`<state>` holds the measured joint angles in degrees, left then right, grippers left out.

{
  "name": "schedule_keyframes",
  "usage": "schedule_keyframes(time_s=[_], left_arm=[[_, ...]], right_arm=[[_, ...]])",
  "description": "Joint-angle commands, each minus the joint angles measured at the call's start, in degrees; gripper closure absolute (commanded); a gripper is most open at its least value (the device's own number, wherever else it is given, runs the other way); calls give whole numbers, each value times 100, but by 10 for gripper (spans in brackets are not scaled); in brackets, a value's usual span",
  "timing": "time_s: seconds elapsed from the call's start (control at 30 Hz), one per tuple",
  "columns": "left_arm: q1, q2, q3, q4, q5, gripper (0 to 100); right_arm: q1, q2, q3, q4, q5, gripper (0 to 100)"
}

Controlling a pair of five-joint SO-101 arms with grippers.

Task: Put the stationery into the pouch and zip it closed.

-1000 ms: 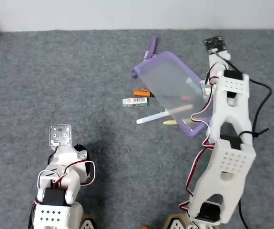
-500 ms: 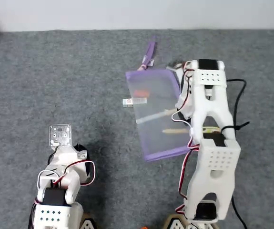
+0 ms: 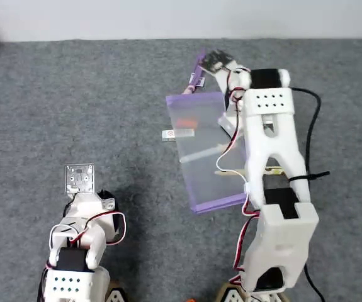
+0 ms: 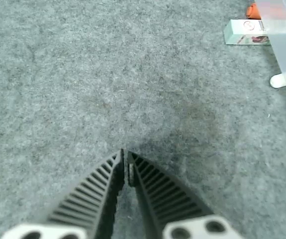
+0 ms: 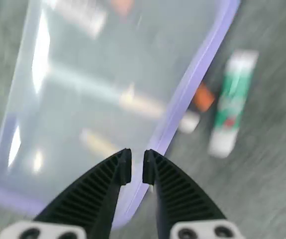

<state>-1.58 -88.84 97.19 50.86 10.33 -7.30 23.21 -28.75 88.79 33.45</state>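
Two grippers, both empty: the right gripper [image 5: 137,162], jaws barely parted, hangs over the pouch [image 3: 203,151] at its long purple edge, the pouch lying flat, lengthwise away from the arms, well apart from the closed left gripper [image 4: 125,159].

Pouch [image 3: 203,151] lay flat on the worktop [image 3: 73,94], right of centre, toward the far side. Strap [image 3: 197,68] ran off its far left corner. Small labelled box [image 3: 178,133] sat at the pouch's left edge, touching it. Long pen [image 3: 199,155] lay crosswise within the pouch outline, in or under it, cannot tell. Right arm [image 3: 269,145] stretched over the pouch's right edge, its tool [image 5: 137,162] above that edge. Glue stick [image 5: 230,104] lay just outside the same edge. Left tool [image 4: 125,157] hung over bare worktop at near left, well apart from the pouch.
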Motion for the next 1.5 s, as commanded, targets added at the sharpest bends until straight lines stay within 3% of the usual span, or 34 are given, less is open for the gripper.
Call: schedule_keyframes(time_s=[0.0,0.1,0.2,0.43,0.67,0.8,1.0,1.27,1.47], left_arm=[[-26,-70,-40,-97,44,988],[-26,-70,-40,-97,44,988],[-26,-70,-40,-97,44,988],[-26,-70,-40,-97,44,988],[-26,-70,-40,-97,44,988],[-26,-70,-40,-97,44,988],[-26,-70,-40,-97,44,988],[-26,-70,-40,-97,44,988],[-26,-70,-40,-97,44,988]], right_arm=[[-251,-198,-9,-1112,-273,937],[-532,40,-9,-1824,-862,937],[-998,215,-9,-1903,-976,937],[-1956,391,18,-1393,-993,940],[-2053,1112,18,-585,-958,940],[-1710,1569,18,233,-923,940],[-549,1701,-18,1349,-176,940],[1226,1147,-18,1402,721,941],[1200,180,-18,1376,835,941]])
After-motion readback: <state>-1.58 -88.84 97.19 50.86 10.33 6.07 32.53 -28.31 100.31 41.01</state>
